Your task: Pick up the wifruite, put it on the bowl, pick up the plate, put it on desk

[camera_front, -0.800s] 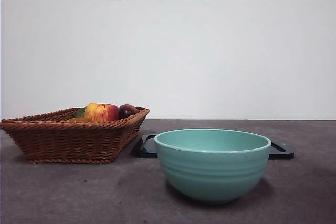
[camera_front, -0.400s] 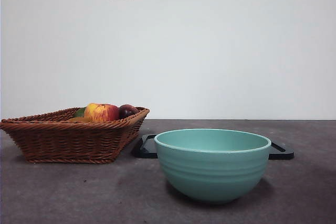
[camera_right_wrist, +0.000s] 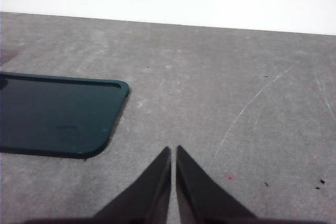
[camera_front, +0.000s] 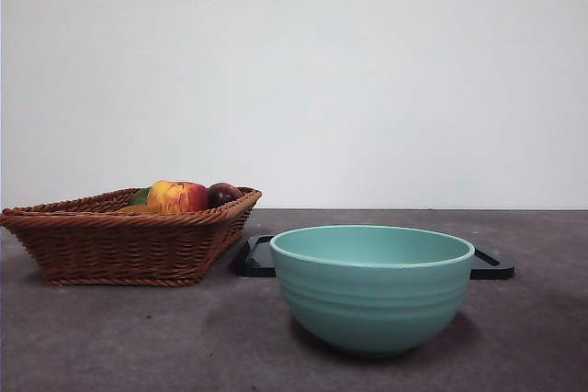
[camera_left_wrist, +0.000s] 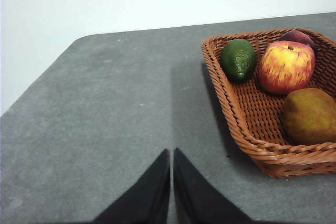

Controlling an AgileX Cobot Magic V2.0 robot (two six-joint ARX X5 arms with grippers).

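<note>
Front view shows the desk [camera_front: 110,337] carrying a wicker basket [camera_front: 119,245] at left, the bowl [camera_front: 372,286] near and centre, and a dark plate [camera_front: 491,265] flat just behind the bowl; neither arm is in that view. Left wrist view finds the left gripper [camera_left_wrist: 171,182] with jaws closed and empty over bare desk beside the basket, where the wifruite [camera_left_wrist: 310,115] lies near an apple [camera_left_wrist: 286,66] and an avocado [camera_left_wrist: 239,59]; the right gripper [camera_right_wrist: 173,179], likewise closed and empty, waits near the plate's corner. Recommended: open the left jaws, descend over the wifruite clear of basket rim and apple, grip its narrower width.
</note>
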